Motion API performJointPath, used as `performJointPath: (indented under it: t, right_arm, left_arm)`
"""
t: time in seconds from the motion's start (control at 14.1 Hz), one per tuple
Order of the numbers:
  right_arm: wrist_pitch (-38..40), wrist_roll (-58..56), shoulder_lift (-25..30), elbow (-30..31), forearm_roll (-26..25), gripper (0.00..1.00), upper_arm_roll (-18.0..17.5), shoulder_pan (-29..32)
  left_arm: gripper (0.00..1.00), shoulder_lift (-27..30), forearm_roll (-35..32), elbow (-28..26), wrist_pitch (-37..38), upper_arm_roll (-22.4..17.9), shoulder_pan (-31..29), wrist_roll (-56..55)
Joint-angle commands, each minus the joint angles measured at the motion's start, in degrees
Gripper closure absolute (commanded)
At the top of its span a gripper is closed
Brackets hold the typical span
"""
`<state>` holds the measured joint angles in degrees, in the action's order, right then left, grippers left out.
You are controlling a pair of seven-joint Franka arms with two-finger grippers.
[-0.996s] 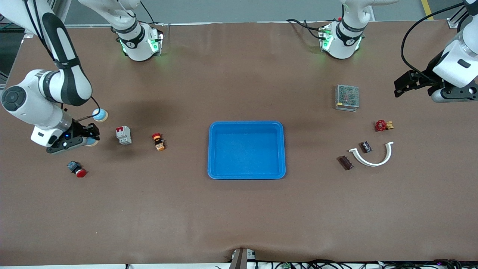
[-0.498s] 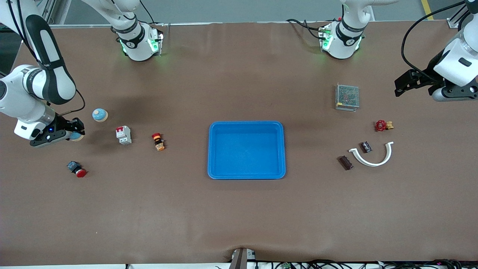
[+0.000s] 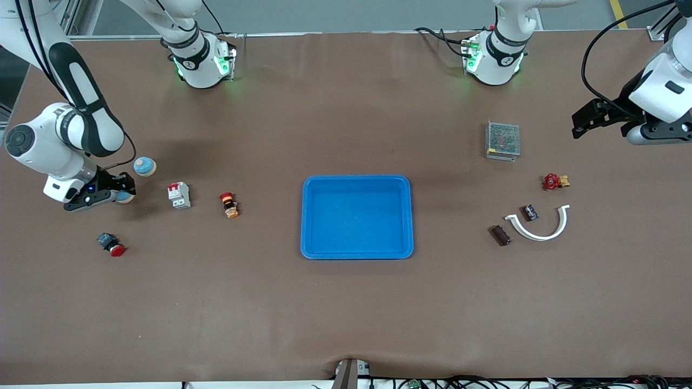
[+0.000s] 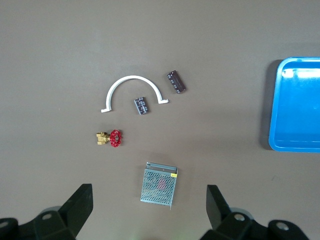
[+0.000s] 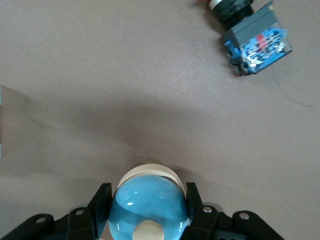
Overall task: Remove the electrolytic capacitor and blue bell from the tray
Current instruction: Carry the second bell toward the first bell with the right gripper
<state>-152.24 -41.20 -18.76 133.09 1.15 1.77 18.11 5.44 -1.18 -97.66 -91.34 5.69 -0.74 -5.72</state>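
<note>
My right gripper (image 3: 123, 195) is shut on a blue bell with a cream base (image 5: 148, 207) and holds it just above the table near the right arm's end. A second blue bell (image 3: 144, 166) stands on the table beside it. A dark brown capacitor (image 3: 500, 235) and a smaller dark one (image 3: 529, 212) lie near the left arm's end. Both also show in the left wrist view, the larger (image 4: 176, 81) and the smaller (image 4: 142, 106). My left gripper (image 3: 583, 124) is open and empty, high over the table's left-arm end. The blue tray (image 3: 357, 181) sits mid-table.
Near the right gripper lie a red pushbutton switch (image 3: 111, 244), a white circuit breaker (image 3: 179, 195) and a red-orange button (image 3: 229, 205). Near the capacitors lie a white curved bracket (image 3: 538, 237), a red valve (image 3: 551, 181) and a metal mesh box (image 3: 503, 140).
My right gripper, with the bell in it, swung out toward the right arm's end of the table and has come partway back. The left arm has barely moved.
</note>
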Motion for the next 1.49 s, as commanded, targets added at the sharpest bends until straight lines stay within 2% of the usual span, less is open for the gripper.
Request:
performJointPath:
  t: [0.0,0.36,0.85,0.92,1.0,1.42]
  right_arm:
    - [-2.43,-0.73,-0.83,0.24,1.31,1.0,-0.97,0.44]
    - [-5.43,-0.64,-3.21,0.24,2.89,1.0,-3.08,0.7]
    - [-5.52,-0.64,-3.74,0.15,3.51,1.0,-3.35,0.7]
    - [-5.52,-0.64,-3.74,0.15,3.51,0.56,-3.35,0.7]
    - [-5.52,-0.64,-3.74,0.15,3.59,0.01,-3.35,0.87]
    - [-4.65,-0.38,-2.95,-0.11,3.68,0.0,-3.35,0.52]
  left_arm:
    - [0.0,0.98,0.57,0.01,0.72,0.2,-0.32,-0.34]
    - [0.0,0.98,0.57,-0.07,0.72,0.2,-0.41,-0.34]
    - [0.0,1.24,0.57,0.01,0.72,0.2,-0.41,-0.34]
    - [0.0,1.33,0.57,-0.07,0.81,0.12,-0.41,-0.43]
    - [0.0,1.33,0.57,-0.07,0.72,0.11,-0.41,-0.43]
    - [0.0,1.42,0.57,-0.07,0.81,0.11,-0.41,0.01]
